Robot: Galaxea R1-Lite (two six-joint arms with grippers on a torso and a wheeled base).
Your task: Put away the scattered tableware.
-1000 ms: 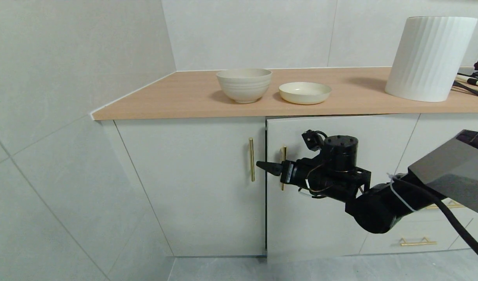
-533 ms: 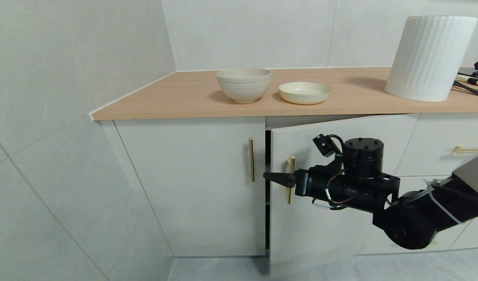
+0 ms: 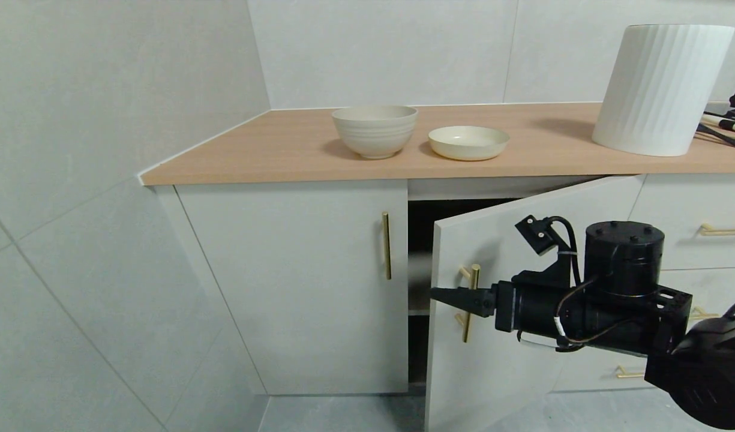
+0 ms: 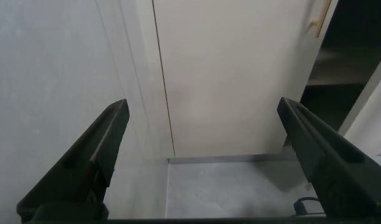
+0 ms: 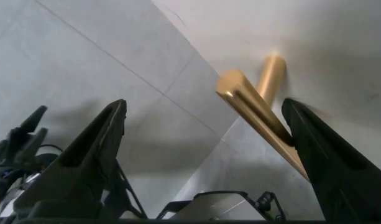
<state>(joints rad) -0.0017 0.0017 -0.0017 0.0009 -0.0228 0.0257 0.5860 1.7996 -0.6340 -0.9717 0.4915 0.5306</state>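
- We count 1 beige ribbed round bowl (image 3: 375,130) and 1 shallow cream dish (image 3: 468,142), side by side on the wooden countertop (image 3: 253,153).
- Right gripper (image 3: 445,295): jaws wide apart, 1 brass bar handle (image 3: 474,277) of the ajar pale cabinet door (image 3: 505,240) between them.
- Left gripper (image 4: 202,109): jaws spread wide, holding nothing.

1. From the head: looks forward and down over the table (image 3: 271,150) and cabinet (image 3: 295,288), mid-distance.
2. From the left wrist: faces the closed door (image 4: 234,74) from low down.
3. From the right wrist: sits right up against the door handle (image 5: 265,118), shared with the head view.
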